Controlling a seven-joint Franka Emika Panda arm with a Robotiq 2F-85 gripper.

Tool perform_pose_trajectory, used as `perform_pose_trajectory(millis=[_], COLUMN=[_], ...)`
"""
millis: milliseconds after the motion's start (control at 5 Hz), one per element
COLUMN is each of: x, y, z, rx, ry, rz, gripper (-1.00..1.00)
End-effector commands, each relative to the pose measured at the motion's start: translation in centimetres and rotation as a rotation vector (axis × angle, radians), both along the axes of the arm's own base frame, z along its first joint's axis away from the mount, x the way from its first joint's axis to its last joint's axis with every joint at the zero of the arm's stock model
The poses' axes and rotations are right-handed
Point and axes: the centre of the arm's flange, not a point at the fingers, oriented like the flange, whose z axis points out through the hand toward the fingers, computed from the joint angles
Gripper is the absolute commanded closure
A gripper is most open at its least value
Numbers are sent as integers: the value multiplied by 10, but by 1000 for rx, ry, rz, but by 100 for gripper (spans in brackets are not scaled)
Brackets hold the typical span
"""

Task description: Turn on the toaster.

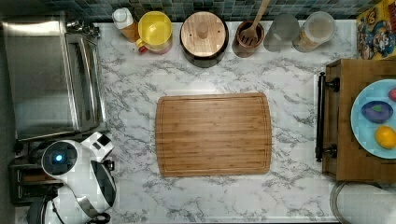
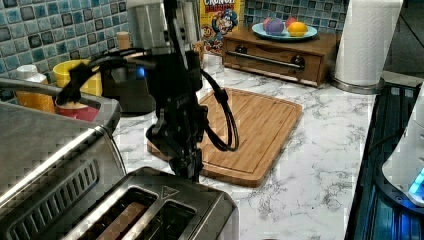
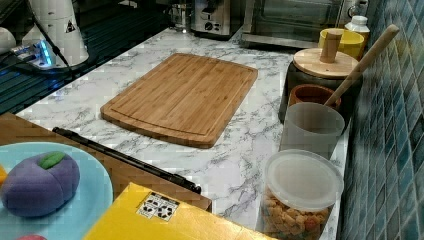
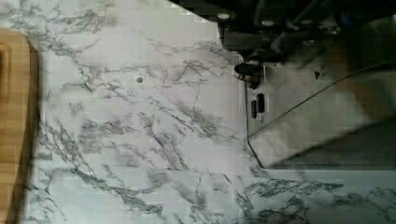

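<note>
The toaster point(image 2: 150, 212) is a small brushed-steel box with two long top slots at the left view's bottom. My gripper point(image 2: 192, 174) hangs straight down at its far end, fingers drawn together into one narrow tip with nothing held, right at the top edge. In the top view the white arm point(image 1: 77, 179) covers most of the toaster point(image 1: 23, 182) at the lower left. The right view shows the toaster's point(image 3: 212, 20) end face with black lever and knob at the far back. In the wrist view the toaster point(image 4: 327, 107) lies close by, with a dark rounded lever point(image 4: 247, 71) at its end.
A large steel toaster oven point(image 1: 51, 79) stands right beside the toaster. A bamboo cutting board point(image 1: 214, 134) lies mid-counter. Jars, a yellow cup point(image 1: 155, 29) and a lidded pot point(image 1: 204, 32) line the tiled wall. A wooden box point(image 1: 355, 121) carries a plate of toy fruit.
</note>
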Motion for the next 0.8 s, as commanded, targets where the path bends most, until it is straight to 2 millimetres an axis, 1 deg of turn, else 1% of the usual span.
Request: perform_pose_trajectory(millis=[200,800], x=[-169,-169], y=[-60,-61], z=[-182,-182], rx=[-333,-333], ry=[279,279], rz=[204,204], gripper=[100,100])
